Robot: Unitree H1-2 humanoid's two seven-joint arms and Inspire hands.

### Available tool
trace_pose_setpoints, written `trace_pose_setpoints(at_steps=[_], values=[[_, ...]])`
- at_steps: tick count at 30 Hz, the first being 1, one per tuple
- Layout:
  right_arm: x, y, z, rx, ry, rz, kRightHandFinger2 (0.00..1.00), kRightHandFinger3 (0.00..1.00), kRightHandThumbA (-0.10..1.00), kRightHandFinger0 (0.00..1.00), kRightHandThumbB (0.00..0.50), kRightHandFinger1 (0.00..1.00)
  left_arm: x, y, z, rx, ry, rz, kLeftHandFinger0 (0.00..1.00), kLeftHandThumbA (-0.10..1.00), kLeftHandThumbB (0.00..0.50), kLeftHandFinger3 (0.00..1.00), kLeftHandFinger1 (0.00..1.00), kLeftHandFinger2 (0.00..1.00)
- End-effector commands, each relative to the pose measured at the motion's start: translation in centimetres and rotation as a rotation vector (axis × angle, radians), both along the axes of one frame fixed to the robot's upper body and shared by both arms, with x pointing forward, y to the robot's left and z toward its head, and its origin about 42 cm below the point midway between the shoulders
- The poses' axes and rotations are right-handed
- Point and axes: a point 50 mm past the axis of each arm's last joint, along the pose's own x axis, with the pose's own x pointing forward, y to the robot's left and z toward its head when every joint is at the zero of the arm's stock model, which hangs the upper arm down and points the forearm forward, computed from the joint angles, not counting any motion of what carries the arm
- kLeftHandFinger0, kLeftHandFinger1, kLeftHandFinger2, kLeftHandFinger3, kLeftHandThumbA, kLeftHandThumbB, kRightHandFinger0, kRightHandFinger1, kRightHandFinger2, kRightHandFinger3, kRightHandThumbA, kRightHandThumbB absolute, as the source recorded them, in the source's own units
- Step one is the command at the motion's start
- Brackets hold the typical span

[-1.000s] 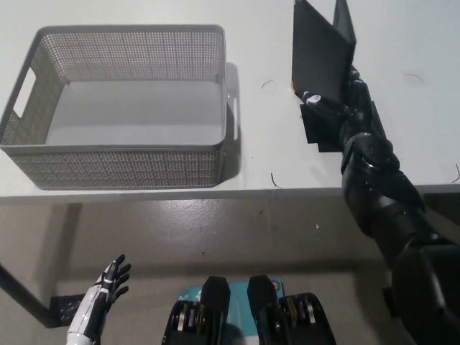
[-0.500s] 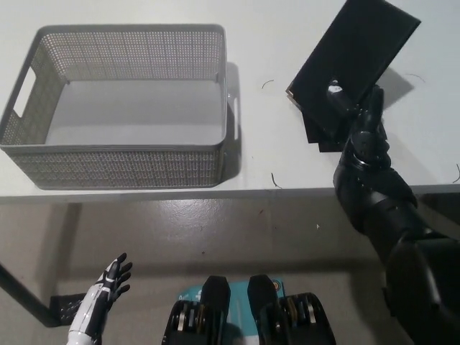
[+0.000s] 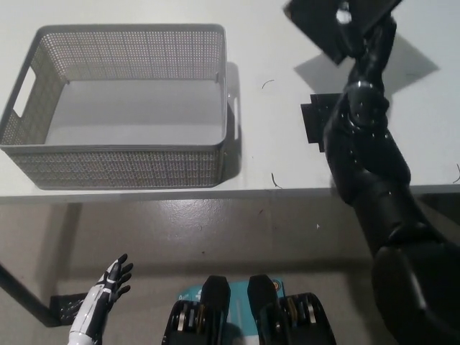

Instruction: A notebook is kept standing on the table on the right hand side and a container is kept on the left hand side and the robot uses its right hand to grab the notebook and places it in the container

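resting at the lower left of the frame, the white left hand [image 3: 108, 286] hangs below the table edge, fingers spread apart and holding nothing. moving up, the white tabletop [image 3: 273, 154] fills the upper half of the frame. on it at the left sits the grey perforated plastic container [image 3: 118, 167], rectangular with cut-out handles, nothing inside. right of centre on the table lies a small flat black patch [image 3: 315, 122], partly hidden by the arm; i cannot tell what it is. the black right arm climbs from the lower right corner to the top edge. up there the black right hand [image 3: 363, 32] is closed on the black flat notebook [image 3: 323, 20], lifted off the table at the upper right, tilted, partly cut by the frame, its shadow on the tabletop below.
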Motion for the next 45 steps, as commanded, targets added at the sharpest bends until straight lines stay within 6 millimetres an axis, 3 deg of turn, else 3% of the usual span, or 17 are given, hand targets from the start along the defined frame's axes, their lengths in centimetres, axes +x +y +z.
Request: trace_pose_setpoints(at_steps=[1, 6, 15, 16, 17, 18, 22, 24, 29, 30, 31, 32, 33, 34, 36, 39, 45], values=[[-2.6, 5.2, 12.9, -0.071, -0.369, 0.106, 0.5, 0.64, -0.1, 0.0, 0.078, 0.11, 0.3, 0.4, 1.0, 0.022, -0.06, -0.022, 1.0, 1.0, 0.099, 1.0, 1.0, 1.0], [-4.6, 9.5, 14.6, -0.115, -0.423, 0.197, 0.52, 0.65, -0.1, 0.0, 0.074, 0.12, 0.6, 0.3, 1.0, 0.025, -0.052, -0.018, 1.0, 1.0, 0.114, 1.0, 1.0, 1.0], [-4.9, 16.8, 10.8, -0.299, -0.291, 0.298, 0.55, 0.7, -0.1, 0.0, 0.101, 0.11, 0.7, 0.4, 1.1, 0.032, -0.058, -0.038, 1.0, 1.0, 0.092, 1.0, 1.0, 1.0], [-4.9, 16.9, 10.8, -0.301, -0.289, 0.298, 0.52, 0.61, -0.1, 0.0, 0.181, 0.13, 0.7, 0.4, 1.1, 0.035, -0.06, -0.041, 1.0, 1.0, 0.092, 1.0, 1.0, 1.0], [-4.8, 17.9, 9.6, -0.32, -0.272, 0.324, 0.5, 0.61, -0.1, 0.0, 0.105, 0.08, 0.7, 0.5, 1.1, 0.034, -0.059, -0.042, 1.0, 1.0, 0.092, 1.0, 1.0, 1.0], [-4.8, 18.3, 9.1, -0.331, -0.262, 0.333, 0.52, 0.62, -0.1, 0.0, 0.099, 0.09, 0.8, 0.5, 1.1, 0.032, -0.058, -0.043, 1.0, 1.0, 0.091, 1.0, 1.0, 1.0], [-4.7, 20.0, 6.4, -0.409, -0.175, 0.366, 0.53, 0.54, -0.1, 0.0, 0.131, 0.11, 0.9, 0.4, 1.2, 0.024, -0.058, -0.055, 1.0, 1.0, 0.077, 1.0, 1.0, 1.0], [-4.7, 20.6, 5.4, -0.449, -0.143, 0.385, 0.52, 0.47, -0.1, 0.0, 0.132, 0.1, 1.0, 0.4, 1.1, 0.03, -0.062, -0.055, 1.0, 1.0, 0.114, 1.0, 1.0, 1.0], [-4.7, 20.8, 3.5, -0.528, -0.129, 0.423, 0.65, 0.57, -0.05, 0.03, 0.152, 0.26, 0.9, 0.5, 0.9, 0.042, -0.056, -0.057, 1.0, 1.0, 0.152, 1.0, 1.0, 1.0], [-4.3, 20.3, 2.8, -0.591, -0.127, 0.482, 1.0, 1.0, 0.33, 0.44, 0.287, 0.7, 1.0, 0.4, 0.9, 0.043, -0.058, -0.061, 1.0, 1.0, 0.141, 1.0, 1.0, 1.0], [-4.3, 20.2, 2.8, -0.596, -0.129, 0.486, 0.92, 1.0, 0.45, 0.52, 0.295, 0.69, 1.1, 0.4, 0.9, 0.043, -0.058, -0.062, 1.0, 1.0, 0.139, 1.0, 1.0, 1.0], [-4.1, 19.9, 2.5, -0.593, -0.118, 0.535, 1.0, 1.0, 0.55, 0.56, 0.378, 0.77, 1.1, 0.4, 0.9, 0.046, -0.056, -0.065, 1.0, 1.0, 0.142, 1.0, 1.0, 1.0], [-3.9, 19.7, 2.3, -0.602, -0.117, 0.583, 1.0, 1.0, 0.63, 0.81, 0.404, 1.0, 1.0, 0.4, 1.0, 0.048, -0.056, -0.062, 1.0, 1.0, 0.147, 1.0, 1.0, 1.0], [-3.7, 19.3, 2.2, -0.607, -0.111, 0.618, 1.0, 1.0, 0.69, 0.93, 0.431, 1.0, 1.0, 0.4, 1.0, 0.046, -0.049, -0.06, 1.0, 1.0, 0.163, 1.0, 1.0, 1.0], [-3.3, 18.6, 2.2, -0.604, -0.106, 0.663, 1.0, 1.0, 0.77, 1.0, 0.46, 1.0, 1.0, 0.4, 1.1, 0.053, -0.045, -0.062, 1.0, 1.0, 0.164, 1.0, 1.0, 1.0], [-2.7, 17.6, 2.8, -0.627, -0.101, 0.681, 1.0, 1.0, 0.84, 1.0, 0.453, 1.0, 1.1, 0.4, 1.3, 0.067, -0.043, -0.067, 1.0, 1.0, 0.165, 1.0, 1.0, 1.0], [-2.2, 16.5, 5.3, -0.645, -0.182, 0.643, 1.0, 1.0, 0.97, 1.0, 0.5, 1.0, 1.1, 0.2, 1.0, 0.076, -0.05, -0.064, 1.0, 1.0, 0.119, 1.0, 1.0, 1.0]])
